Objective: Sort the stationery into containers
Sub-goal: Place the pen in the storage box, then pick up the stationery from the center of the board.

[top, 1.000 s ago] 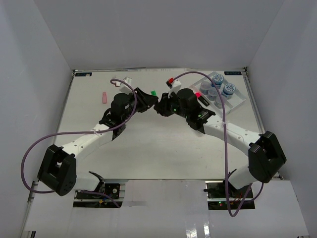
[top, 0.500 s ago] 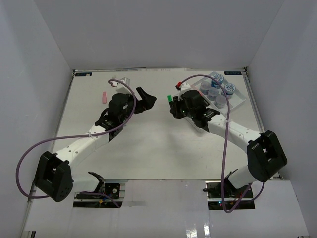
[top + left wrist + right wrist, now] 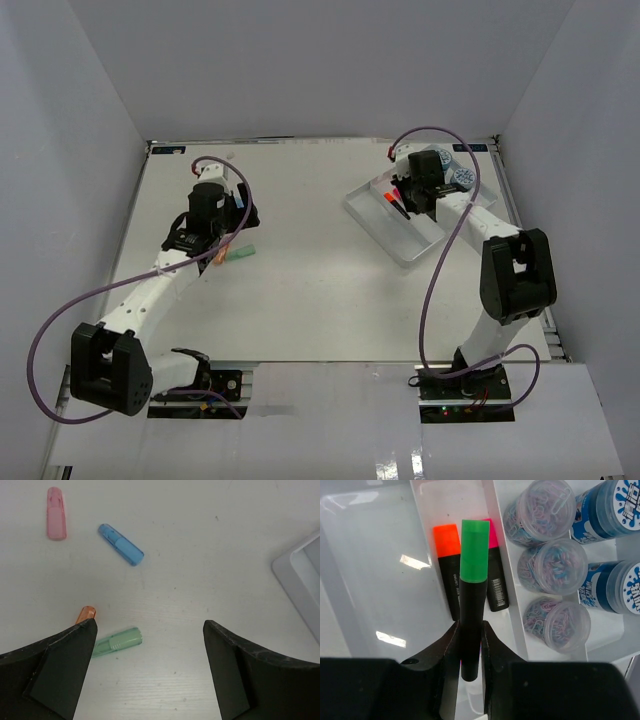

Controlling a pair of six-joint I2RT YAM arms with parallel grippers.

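1. White tabletop [image 3: 300, 300] between grey walls fills the overhead view. The tray [image 3: 405, 243] lies at two o'clock with the right gripper [image 3: 398, 200] over it. The left gripper [image 3: 228, 243] sits at nine o'clock, just beside a green piece [image 3: 243, 252].
2. From the left wrist, that gripper's jaws stand wide and empty. A pink piece [image 3: 56, 513] and a blue piece [image 3: 120, 544] lie toward eleven o'clock, and an orange piece [image 3: 86, 614] at eight. I cannot tell whether they are caps or stubby markers.
3. From the right wrist, the jaws pinch the black barrel of a green marker [image 3: 472, 580] above the lane holding an orange marker [image 3: 449, 570] and a pink marker [image 3: 495, 587]. The jars [image 3: 550, 565] fill the next lane, at two o'clock. The marker looks light, stiff and smooth, so it could slip, and mid-barrel seems the safest hold.
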